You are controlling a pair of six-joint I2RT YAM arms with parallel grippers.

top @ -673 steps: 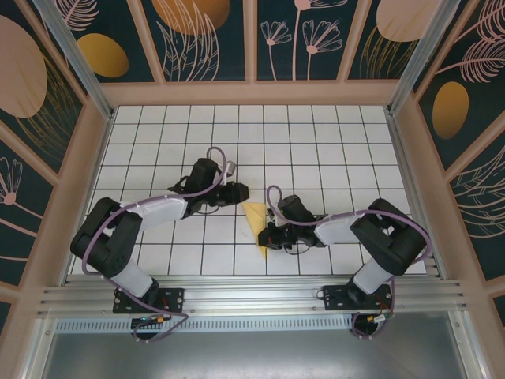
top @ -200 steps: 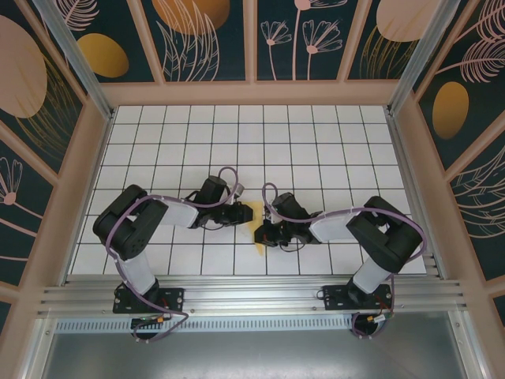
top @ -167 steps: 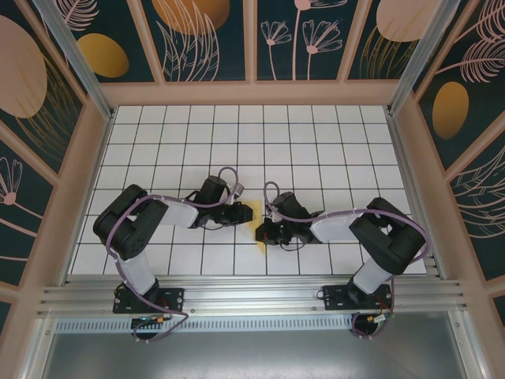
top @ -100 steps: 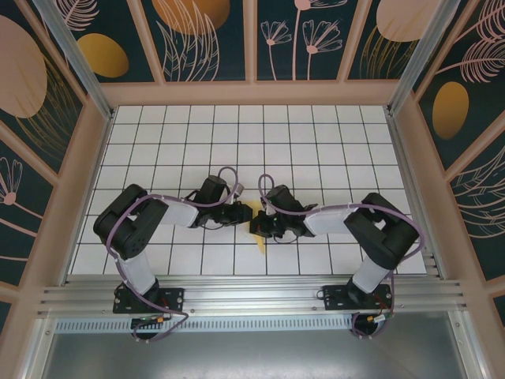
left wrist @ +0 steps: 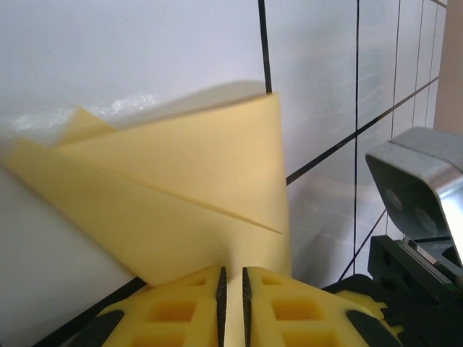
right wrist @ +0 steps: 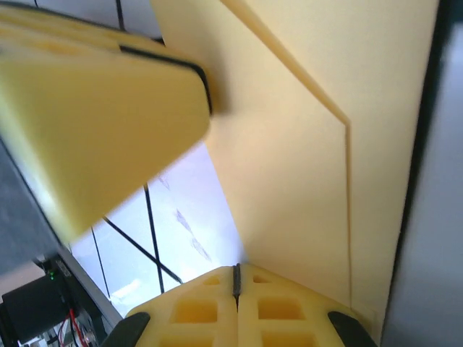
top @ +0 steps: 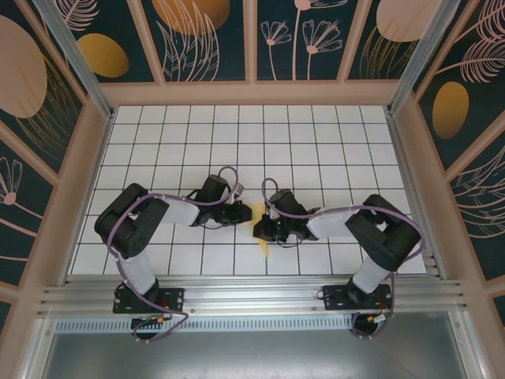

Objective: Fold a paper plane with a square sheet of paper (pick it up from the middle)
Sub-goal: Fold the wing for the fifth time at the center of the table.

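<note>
A folded yellow paper (top: pixel 263 246) is being held between the two grippers near the middle of the gridded table (top: pixel 316 150), a little toward the arm bases. From above, its long axis is being shown running roughly from the far side toward the near edge, slightly slanted. The narrower end is pointing toward the bases, and the broader part is being covered by the gripper heads. The left gripper (top: pixel 246 213) is being applied from the left at the paper's far part, and the right gripper (top: pixel 258 230) from the right, just nearer the bases; the two heads are being seen almost touching. In the left wrist view, the paper (left wrist: pixel 181 188) is being fanned out from the fingers (left wrist: pixel 173 311) as overlapping triangular layers. A straight crease is being traced there from upper left to lower right, and a blurred corner is being directed left. A soft shadow is being cast on the white tiles just beyond the upper edge. The left fingers are being held nearly together, with only a thin slit between them, and the paper is being seen through that slit. In the right wrist view, the right fingers (right wrist: pixel 289 307) are being pressed fully together on the lower edge of the paper (right wrist: pixel 304 130). One left finger (right wrist: pixel 94 123) is being laid against the paper at upper left. Whether the paper is being rested on the table or lifted off it cannot be told.
</note>
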